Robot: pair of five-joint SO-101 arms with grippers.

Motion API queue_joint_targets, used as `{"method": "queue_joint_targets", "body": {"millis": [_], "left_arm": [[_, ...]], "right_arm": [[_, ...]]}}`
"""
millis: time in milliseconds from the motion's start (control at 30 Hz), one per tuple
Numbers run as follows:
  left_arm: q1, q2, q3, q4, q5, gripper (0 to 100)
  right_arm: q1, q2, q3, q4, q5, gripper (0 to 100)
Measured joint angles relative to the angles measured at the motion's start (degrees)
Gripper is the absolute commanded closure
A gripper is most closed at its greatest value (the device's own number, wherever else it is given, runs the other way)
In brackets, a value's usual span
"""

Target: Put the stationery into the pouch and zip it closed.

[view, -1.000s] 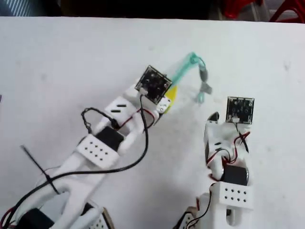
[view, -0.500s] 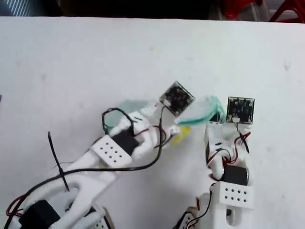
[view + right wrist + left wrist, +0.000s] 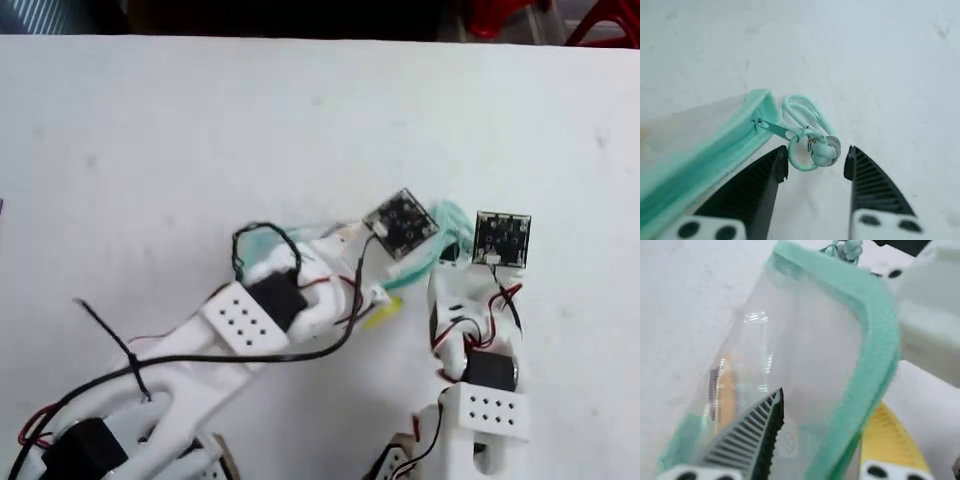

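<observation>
You have one pouch (image 3: 805, 365), clear with teal zip edge, between two arms near middle of table (image 3: 150, 130). Left gripper (image 3: 830, 405) open around pouch edge. Right gripper (image 3: 816, 151) spread wide, one zip pull (image 3: 810, 145) between tips. Inside pouch: one orange item, blurred, kind unclear.

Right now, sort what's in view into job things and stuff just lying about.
Job: pouch; zipper pull; orange item inside the pouch; left gripper open around the pouch's edge; right gripper open at the zipper pull.
Lying about: table; red furniture behind it.
</observation>
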Motion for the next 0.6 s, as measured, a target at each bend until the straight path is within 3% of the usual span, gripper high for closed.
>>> {"method": "queue_joint_targets", "body": {"millis": [300, 600], "left_arm": [[-10.99, -0.88, -17.67, 17.14, -0.35, 73], [-24.09, -22.95, -29.45, 29.89, -0.35, 73]], "right_arm": [[-0.44, 0.00, 0.00, 0.18, 0.00, 81.8], [-0.18, 0.00, 0.00, 0.18, 0.00, 81.8]]}}
